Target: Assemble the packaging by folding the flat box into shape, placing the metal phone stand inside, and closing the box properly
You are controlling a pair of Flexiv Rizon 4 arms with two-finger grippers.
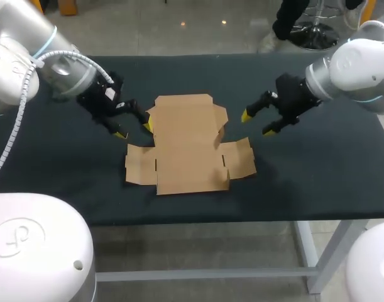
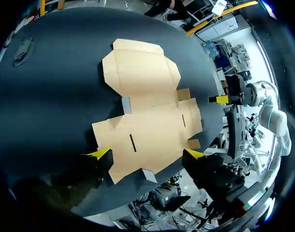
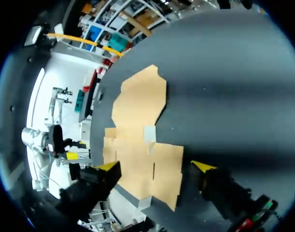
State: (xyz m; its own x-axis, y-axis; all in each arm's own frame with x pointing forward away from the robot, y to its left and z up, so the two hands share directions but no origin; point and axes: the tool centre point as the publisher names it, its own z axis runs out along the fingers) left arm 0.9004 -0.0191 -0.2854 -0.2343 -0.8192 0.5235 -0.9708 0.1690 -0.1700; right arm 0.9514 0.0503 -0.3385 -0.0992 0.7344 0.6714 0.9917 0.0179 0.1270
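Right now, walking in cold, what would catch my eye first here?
A flat brown cardboard box lies unfolded in the middle of the dark table. A black gripper with bright yellow tips hangs on either side, both open: the left gripper close by the box's edge, the right gripper a little off it.

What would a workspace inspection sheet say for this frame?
surface: table under dark cloth, flat.
job's things: cardboard box lies unfolded and flat, mid-table; phone stand, the dark shape on the cloth left of the box.
clutter: none seen on the cloth.
grippers: left gripper open at the box's left edge, contact unclear; right gripper open, apart from the box's right side.
cables: white ribbed hose along the left arm.
surroundings: nothing seen reaching over the table.
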